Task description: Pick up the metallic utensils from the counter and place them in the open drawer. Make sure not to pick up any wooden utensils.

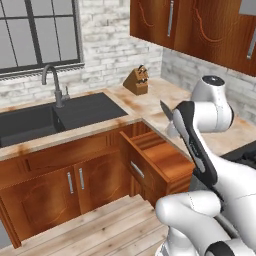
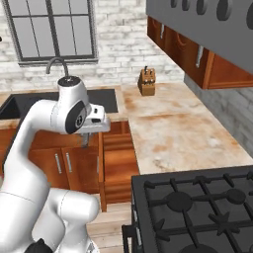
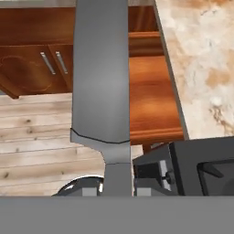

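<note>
The open drawer (image 1: pixel 162 159) juts from the cabinet under the worktop's (image 2: pixel 183 131) front edge, by the inside corner, and lies below my hand (image 2: pixel 85 141). The knife (image 3: pixel 101 82) is pinched in my hand, its dark grey blade running straight out from my fingers, above the drawer's wooden bottom.

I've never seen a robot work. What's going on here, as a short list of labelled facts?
Held item: knife, dark grey blade, in the gripper
Position: over the open drawer, not yet put down
Drawer: pulled out, no utensils visible inside
Counter: knife block at the back
Nearby: sink, stove
</note>
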Tool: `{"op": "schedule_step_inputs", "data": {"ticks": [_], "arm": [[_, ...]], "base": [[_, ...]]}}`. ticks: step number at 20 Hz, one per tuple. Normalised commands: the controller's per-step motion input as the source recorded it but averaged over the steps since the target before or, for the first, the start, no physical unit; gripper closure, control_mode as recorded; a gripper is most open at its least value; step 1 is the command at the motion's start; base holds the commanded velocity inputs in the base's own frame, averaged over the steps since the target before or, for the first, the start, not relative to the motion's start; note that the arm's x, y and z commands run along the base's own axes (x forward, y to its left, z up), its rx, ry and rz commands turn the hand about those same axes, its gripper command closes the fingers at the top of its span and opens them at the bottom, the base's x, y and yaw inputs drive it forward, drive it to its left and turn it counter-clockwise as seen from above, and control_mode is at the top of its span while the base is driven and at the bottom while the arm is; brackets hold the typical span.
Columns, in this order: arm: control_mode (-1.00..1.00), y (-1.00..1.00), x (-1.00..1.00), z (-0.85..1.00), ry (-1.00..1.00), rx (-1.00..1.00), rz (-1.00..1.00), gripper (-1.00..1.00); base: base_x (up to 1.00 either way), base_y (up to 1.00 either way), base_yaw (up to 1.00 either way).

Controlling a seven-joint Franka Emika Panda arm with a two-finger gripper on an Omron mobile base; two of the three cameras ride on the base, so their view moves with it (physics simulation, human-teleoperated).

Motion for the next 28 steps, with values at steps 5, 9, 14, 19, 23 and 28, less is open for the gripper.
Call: {"op": "schedule_step_inputs", "data": {"ticks": [5,9,14,19,23,28], "arm": [[-1.00,-0.29,0.31,-0.52,0.19,0.02,0.08,1.00],[-1.00,-0.14,0.25,-0.83,0.19,0.00,0.09,1.00],[-1.00,0.00,0.48,-0.69,0.20,0.00,0.03,1.00],[-1.00,0.00,0.58,-0.49,0.10,0.00,0.00,1.00],[-1.00,0.00,0.48,-0.34,0.03,0.04,0.00,1.00],[-1.00,0.00,0.44,-0.52,0.00,0.02,0.00,1.00]], "base": [[0.00,0.00,0.00],[0.00,0.00,0.00],[0.00,0.00,0.00],[0.00,0.00,0.00],[0.00,0.00,0.00],[0.00,0.00,0.00]]}}
